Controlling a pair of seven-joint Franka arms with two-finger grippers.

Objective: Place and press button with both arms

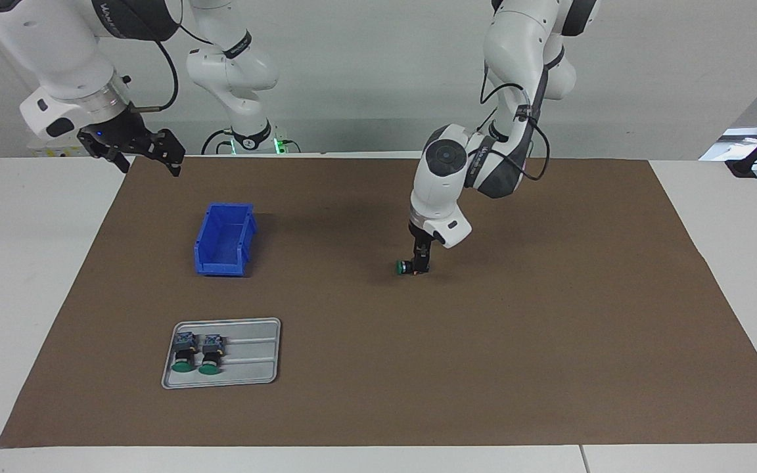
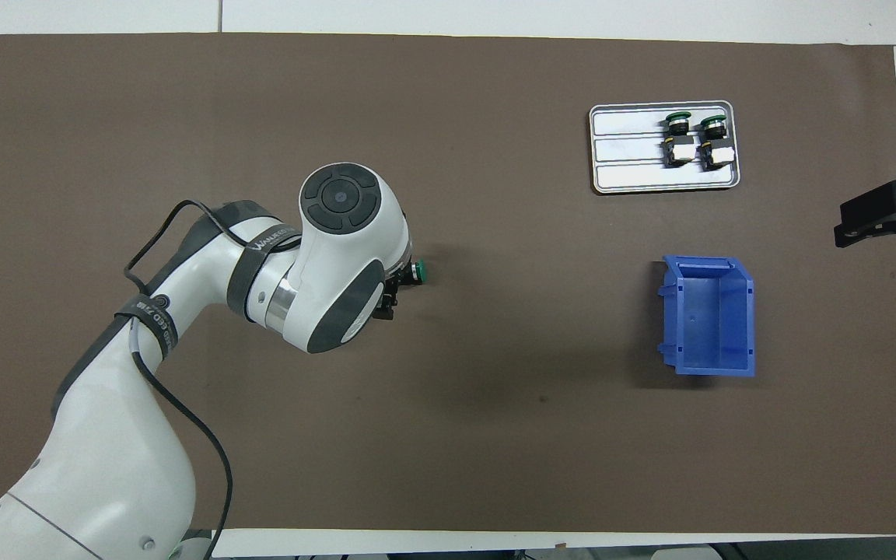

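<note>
Brown mat [image 1: 549, 328] covering white table [image 1: 23, 263]

The left arm [image 1: 523, 72] is reaching down from its base toward the middle of the table, its elbow bent and its wrist [image 1: 441, 197] pointing straight down; the left gripper [image 1: 421, 266] is hanging vertically over the tabletop, its fingers standing apart above the button [image 1: 405, 267]; in the overhead view its wrist housing is covering most of the gripper [image 2: 393, 299]; the right arm [image 1: 56, 59] is waiting raised at its own end of the table; the right gripper [image 1: 148, 154] is tilting down and inward with its fingers spread wide, holding nothing.
</note>
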